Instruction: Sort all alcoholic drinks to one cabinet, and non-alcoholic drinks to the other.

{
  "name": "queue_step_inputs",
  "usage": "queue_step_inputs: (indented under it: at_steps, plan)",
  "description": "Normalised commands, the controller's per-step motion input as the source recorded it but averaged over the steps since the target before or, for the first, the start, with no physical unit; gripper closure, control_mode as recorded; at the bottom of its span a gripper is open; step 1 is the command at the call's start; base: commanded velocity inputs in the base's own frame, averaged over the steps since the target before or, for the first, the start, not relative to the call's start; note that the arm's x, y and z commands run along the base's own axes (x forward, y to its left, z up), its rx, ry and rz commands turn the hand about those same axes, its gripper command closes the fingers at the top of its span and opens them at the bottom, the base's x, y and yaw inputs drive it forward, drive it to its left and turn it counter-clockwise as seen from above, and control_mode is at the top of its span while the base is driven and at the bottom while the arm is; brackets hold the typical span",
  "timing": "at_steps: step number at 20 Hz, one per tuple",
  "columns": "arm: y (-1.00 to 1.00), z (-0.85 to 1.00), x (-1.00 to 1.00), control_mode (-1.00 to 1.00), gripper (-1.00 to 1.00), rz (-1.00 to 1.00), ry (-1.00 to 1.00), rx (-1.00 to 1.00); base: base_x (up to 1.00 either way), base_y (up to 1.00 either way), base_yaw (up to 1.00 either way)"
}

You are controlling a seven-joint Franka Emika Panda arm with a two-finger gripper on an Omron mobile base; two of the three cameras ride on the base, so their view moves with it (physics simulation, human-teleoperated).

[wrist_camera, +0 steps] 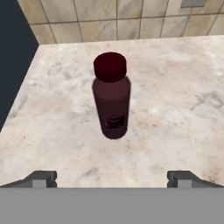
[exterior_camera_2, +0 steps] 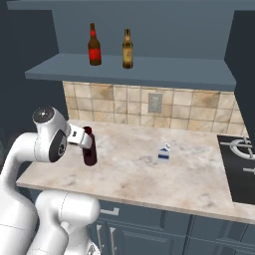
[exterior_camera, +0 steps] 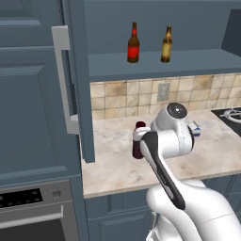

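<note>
Hand view: gripper (wrist_camera: 112,178) wide open, empty, short of the maroon bottle (wrist_camera: 112,98), which stood upright mid-counter (wrist_camera: 175,109) w/ bare marble all round. Left counter edge near. Two beer bottles (exterior_camera_2: 94,45) up on shelf (exterior_camera_2: 134,72).

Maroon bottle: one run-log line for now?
hand: open, short of maroon bottle | bottle: upright on counter | beer bottles: on shelf
</note>
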Motion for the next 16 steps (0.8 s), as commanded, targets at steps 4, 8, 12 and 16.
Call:
queue_step_inputs:
  at_steps: [4, 8, 12, 16]
  plan:
    - [0.0, -0.11, 0.21, -1.0, -1.0, 0.0, 0.0, 0.0, 0.0, 0.0, 0.0]
    - [0.0, -0.12, 0.18, -1.0, -1.0, 0.0, -0.01, 0.0, 0.0, 0.0, 0.0]
    - [0.0, -0.13, 0.18, -1.0, -1.0, 0.0, -0.02, 0.0, 0.0, 0.0, 0.0]
    - [0.0, -0.15, 0.13, -1.0, -1.0, 0.0, -0.05, 0.0, 0.0, 0.0, 0.0]
